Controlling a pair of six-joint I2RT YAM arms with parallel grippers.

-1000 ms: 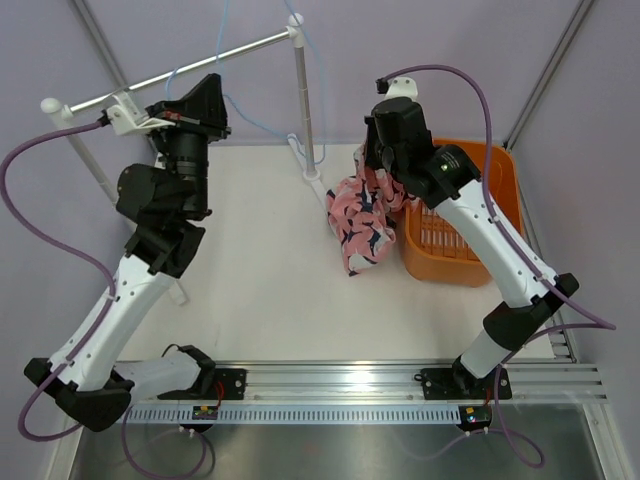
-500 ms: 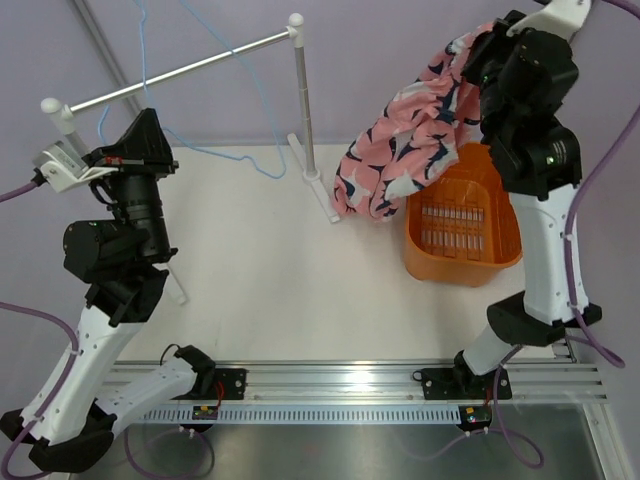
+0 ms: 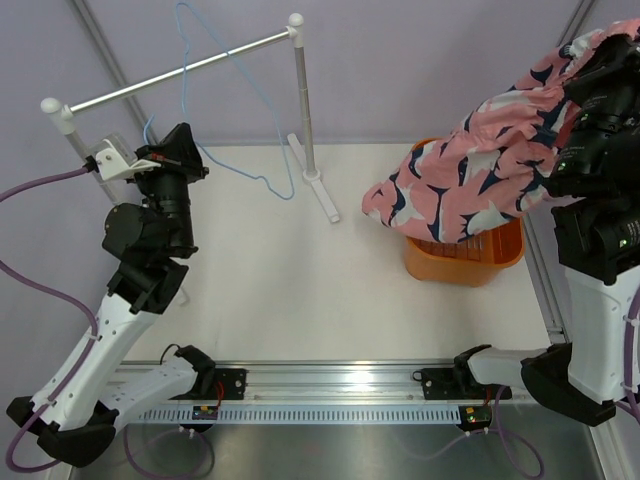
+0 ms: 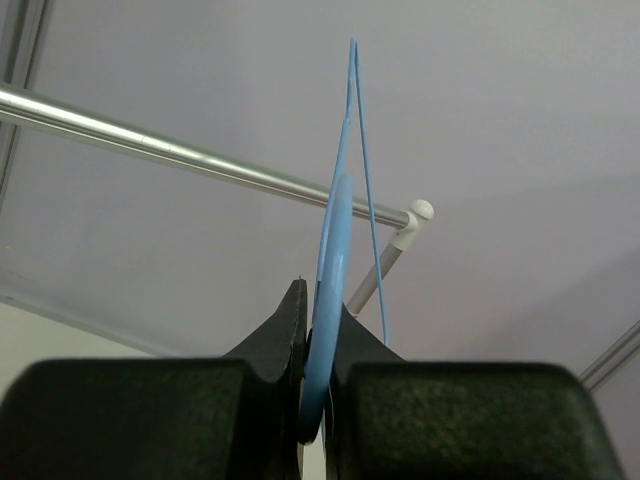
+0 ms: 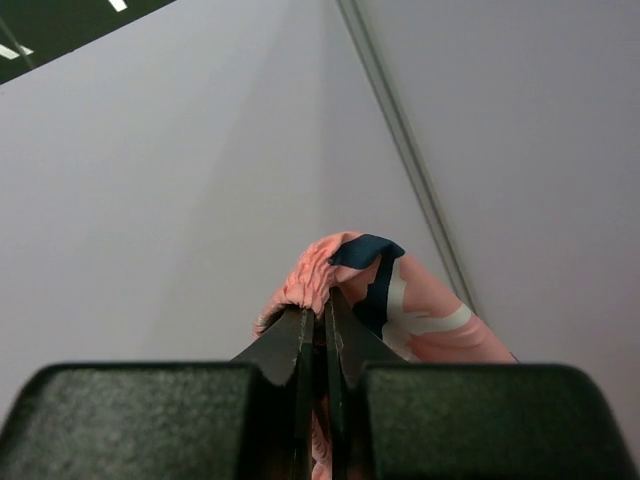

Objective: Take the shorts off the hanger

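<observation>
Right tool [image 5: 318, 320] clamps the shorts [image 3: 480, 185] high over the orange basket [image 3: 470, 268]; left tool [image 4: 318, 312] pinches the hanger [image 4: 337, 220], well apart, above the white surface [image 3: 300, 280].

Silver clothes rail [image 3: 120, 87] is stood at far left of white table [image 3: 300, 285]; orange basket [image 3: 452, 264] is set at far right.

Shorts [image 3: 480, 180] pink, navy-white print; hanger [image 4: 332, 250] light-blue.
</observation>
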